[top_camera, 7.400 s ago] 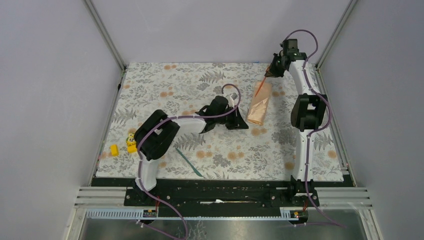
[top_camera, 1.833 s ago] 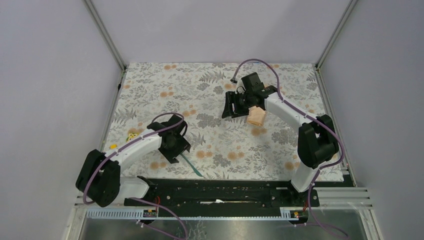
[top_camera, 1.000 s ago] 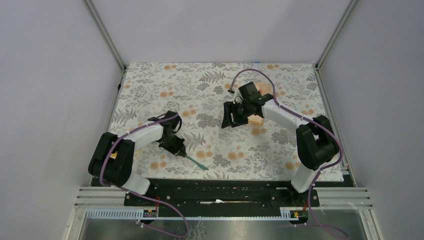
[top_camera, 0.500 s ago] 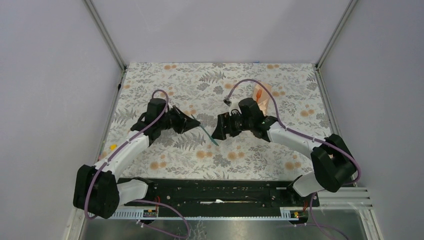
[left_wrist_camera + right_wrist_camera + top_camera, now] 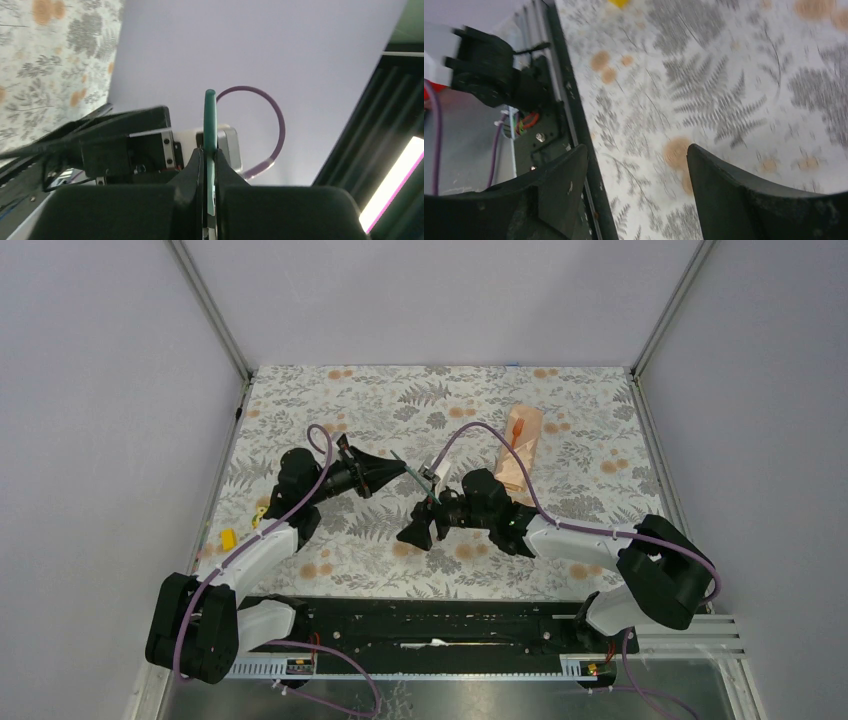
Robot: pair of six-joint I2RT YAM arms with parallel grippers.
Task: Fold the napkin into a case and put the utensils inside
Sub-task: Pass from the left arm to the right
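The right gripper [image 5: 412, 533] stands wide open and empty, with only tablecloth [image 5: 724, 75] between its fingers. Just beyond, the left gripper [image 5: 385, 468] is closed tightly on the teal utensil [image 5: 415, 476], which sticks out past its fingertips. The case [image 5: 517, 450], with the orange utensil [image 5: 518, 427] in it, lies farther, well apart from both.

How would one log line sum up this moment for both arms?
left gripper: shut on teal utensil, held aloft | right gripper: open, empty, nearby | case: far right, orange utensil poking out

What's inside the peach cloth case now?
One orange-red plastic utensil pokes from the far opening of the peach-orange cloth case; its rest is covered. The teal-green plastic utensil is outside, in the left fingers.
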